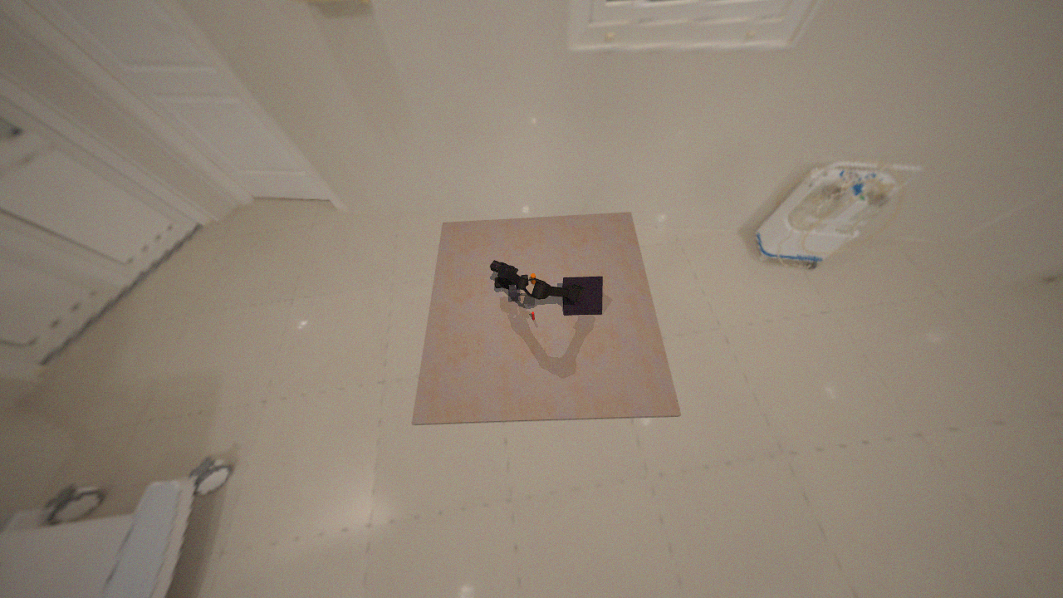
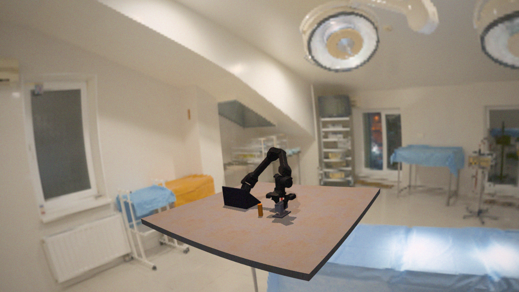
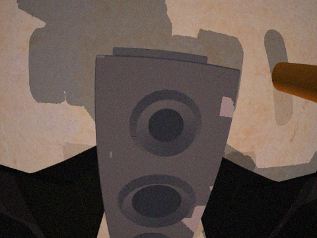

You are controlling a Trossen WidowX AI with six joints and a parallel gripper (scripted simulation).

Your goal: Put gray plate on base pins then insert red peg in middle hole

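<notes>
The gray plate (image 3: 113, 132) (image 2: 279, 207) (image 1: 513, 294) is between the black fingers of my gripper (image 3: 152, 148) (image 2: 278, 200), which is shut on it. Two of its round holes show in the wrist view, with part of a third at the bottom edge. The dark base (image 2: 282, 215) (image 3: 158, 54) is right under the plate, with one end showing beyond the plate's far edge. Its pins are hidden, and I cannot tell whether the plate touches the base. The red peg (image 1: 532, 316) (image 2: 281, 198) is on the table, partly hidden behind the gripper in the exterior view.
An orange cylinder (image 2: 260, 209) (image 1: 532, 277) (image 3: 295, 80) stands upright close to the base, to the right in the wrist view. The arm's dark mount (image 1: 590, 296) (image 2: 237, 198) is on the same square table (image 1: 482, 371) (image 2: 232, 232).
</notes>
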